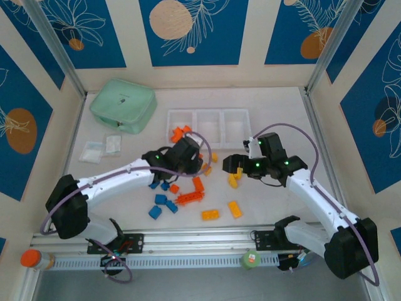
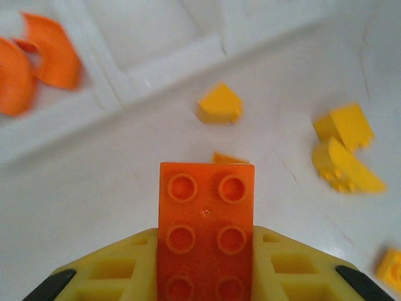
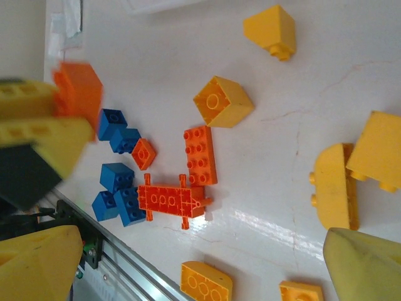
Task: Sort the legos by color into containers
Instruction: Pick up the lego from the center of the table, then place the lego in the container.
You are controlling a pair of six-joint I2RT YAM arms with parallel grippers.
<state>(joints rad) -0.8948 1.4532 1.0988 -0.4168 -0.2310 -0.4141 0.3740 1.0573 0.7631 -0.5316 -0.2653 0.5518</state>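
Between the left fingers (image 2: 113, 273) a red-orange brick (image 2: 205, 219) sat clamped, its studs facing the wrist camera and its far end reaching past the fingertips. Just beyond it on the white surface (image 2: 94, 188) lay a yellow sloped brick (image 2: 219, 103), and to the right of that a pair of yellow bricks (image 2: 343, 147) touched each other. A wall of the containers (image 2: 156, 63) crossed the top of that view, with two curved red-orange pieces (image 2: 37, 63) lying in the compartment at the left. The right fingers (image 3: 366, 263) stood spread wide with nothing between them, hanging over the scattered legos (image 3: 213, 103). Under them a flat red-orange plate (image 3: 168, 202) lay just beside a longer red-orange block (image 3: 200, 155). Blue bricks (image 3: 119, 188) clustered at the plate's other side, and more yellow bricks (image 3: 335, 188) lay near the right finger. The held brick was clear of the surface. From above, the left arm (image 1: 113, 182) reached to just in front of the left compartment of the three joined containers (image 1: 195, 125), and the right arm (image 1: 313, 194) bent in toward the middle of the surface. Loose bricks lay between and in front of the two wrists. A mint green case (image 1: 122, 105) lay at the far left corner, with two clear bags (image 1: 100, 149) near it.
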